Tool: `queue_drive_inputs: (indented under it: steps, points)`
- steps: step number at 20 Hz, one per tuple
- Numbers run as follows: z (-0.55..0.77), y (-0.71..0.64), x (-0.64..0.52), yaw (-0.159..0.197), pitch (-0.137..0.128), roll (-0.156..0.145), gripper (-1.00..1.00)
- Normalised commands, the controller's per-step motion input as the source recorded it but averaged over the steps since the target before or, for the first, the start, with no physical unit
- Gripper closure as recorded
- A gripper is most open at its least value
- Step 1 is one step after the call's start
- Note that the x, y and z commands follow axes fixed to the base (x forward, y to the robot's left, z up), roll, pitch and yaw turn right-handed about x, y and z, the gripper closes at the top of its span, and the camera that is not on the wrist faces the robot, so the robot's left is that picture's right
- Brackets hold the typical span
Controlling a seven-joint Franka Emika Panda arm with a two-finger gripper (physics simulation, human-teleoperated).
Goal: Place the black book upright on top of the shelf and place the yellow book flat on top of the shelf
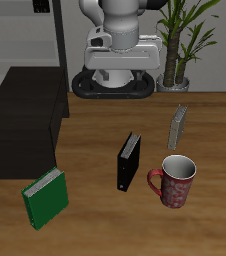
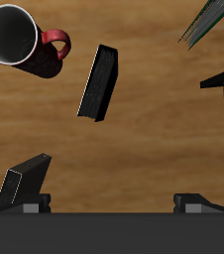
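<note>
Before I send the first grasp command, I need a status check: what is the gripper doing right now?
Gripper: open, holding nothing, its fingers wide apart, above the table with the black book below it, untouched.

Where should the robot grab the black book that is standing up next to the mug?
Probably from above, at the top edge of the thin black book with white pages. It stands upright on the wooden table, so its two flat covers face sideways for the fingers to pinch. The red patterned mug stands close beside it, so stay clear.
</note>
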Motion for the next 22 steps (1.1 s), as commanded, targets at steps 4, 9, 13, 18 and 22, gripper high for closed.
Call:
queue_drive_inputs:
  steps: [4,9,13,18,22]
  points:
    - [0.04,0.08,0.10,0.010,-0.030,-0.015,-1.00]
    - [0.07,0.04,0.17,0.037,-0.063,-0.034,-1.00]
    - [-0.04,-0.02,0.30,-0.021,0.032,-0.008,-1.00]
    - [-0.11,0.08,0.43,0.038,-0.013,-0.037,-1.00]
    - [-0.17,0.09,0.27,0.006,0.008,-0.027,-1.00]
